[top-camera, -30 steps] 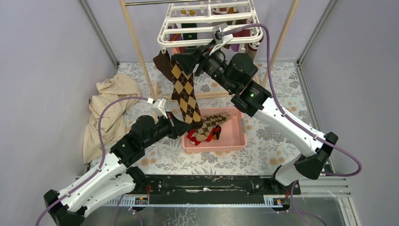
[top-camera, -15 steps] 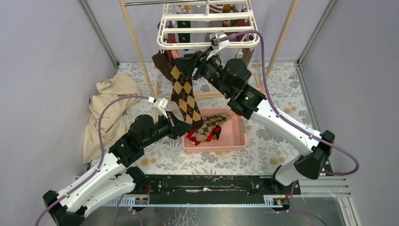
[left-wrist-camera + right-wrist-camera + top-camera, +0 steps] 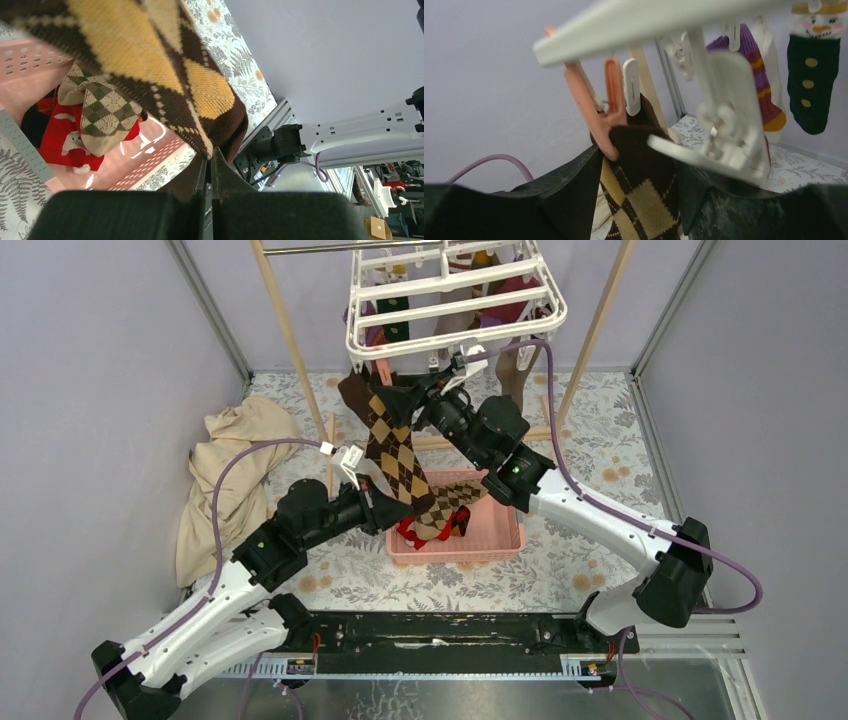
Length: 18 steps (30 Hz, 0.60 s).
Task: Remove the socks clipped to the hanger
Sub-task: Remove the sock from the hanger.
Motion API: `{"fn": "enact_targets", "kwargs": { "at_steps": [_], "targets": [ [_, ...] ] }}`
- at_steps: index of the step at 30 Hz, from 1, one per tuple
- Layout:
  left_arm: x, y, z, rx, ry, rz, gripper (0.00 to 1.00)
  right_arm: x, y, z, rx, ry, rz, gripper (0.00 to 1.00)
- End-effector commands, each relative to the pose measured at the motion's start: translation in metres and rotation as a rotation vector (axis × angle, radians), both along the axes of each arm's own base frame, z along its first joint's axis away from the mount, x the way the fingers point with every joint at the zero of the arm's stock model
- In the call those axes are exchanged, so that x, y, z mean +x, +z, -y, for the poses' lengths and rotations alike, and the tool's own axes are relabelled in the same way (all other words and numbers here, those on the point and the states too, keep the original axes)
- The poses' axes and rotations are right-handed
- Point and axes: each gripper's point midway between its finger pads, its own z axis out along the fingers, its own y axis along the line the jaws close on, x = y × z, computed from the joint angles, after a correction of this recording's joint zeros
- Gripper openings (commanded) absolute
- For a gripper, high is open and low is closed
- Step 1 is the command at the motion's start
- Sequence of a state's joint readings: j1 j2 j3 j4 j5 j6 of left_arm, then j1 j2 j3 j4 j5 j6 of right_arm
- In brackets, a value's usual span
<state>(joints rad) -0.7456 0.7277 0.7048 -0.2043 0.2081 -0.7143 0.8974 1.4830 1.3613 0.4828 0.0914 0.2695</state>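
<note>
A brown-yellow argyle sock (image 3: 395, 450) hangs from a pink clip (image 3: 596, 117) at the near left corner of the white hanger (image 3: 455, 300). My right gripper (image 3: 397, 400) is open, with one finger on each side of the sock's top just under the clip; the right wrist view (image 3: 639, 162) shows the sock (image 3: 646, 195) filling the gap. My left gripper (image 3: 385, 512) is shut on the sock's lower end (image 3: 220, 125), seen pinched in the left wrist view (image 3: 210, 162). More socks hang further back, among them a purple striped one (image 3: 764, 85) and a green one (image 3: 811, 85).
A pink basket (image 3: 505, 535) below the sock holds a green-beige argyle sock (image 3: 100, 115) and a red one (image 3: 62, 145). A beige cloth (image 3: 235, 475) lies at the left. Wooden poles (image 3: 290, 340) flank the hanger. A white clip (image 3: 724, 120) dangles close to the right wrist camera.
My right gripper has dropped towards the near side along the sock's top, and the hanger has swung a little to the right. My left gripper has kept its hold and barely moved.
</note>
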Motion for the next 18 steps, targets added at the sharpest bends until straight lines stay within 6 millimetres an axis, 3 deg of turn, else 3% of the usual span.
{"fn": "enact_targets", "kwargs": {
  "at_steps": [1, 8, 18],
  "targets": [
    [-0.004, 0.015, 0.002, -0.006, -0.036, 0.043, 0.0, -0.022, 0.063, 0.026, 0.172, -0.025, 0.157, 0.61],
    [-0.005, 0.015, 0.004, 0.006, -0.053, 0.042, 0.0, -0.024, 0.066, 0.028, 0.196, -0.025, 0.173, 0.63],
    [-0.007, 0.005, 0.009, 0.025, -0.084, 0.017, 0.0, -0.03, 0.089, 0.014, 0.226, 0.047, 0.213, 0.68]
  ]
}}
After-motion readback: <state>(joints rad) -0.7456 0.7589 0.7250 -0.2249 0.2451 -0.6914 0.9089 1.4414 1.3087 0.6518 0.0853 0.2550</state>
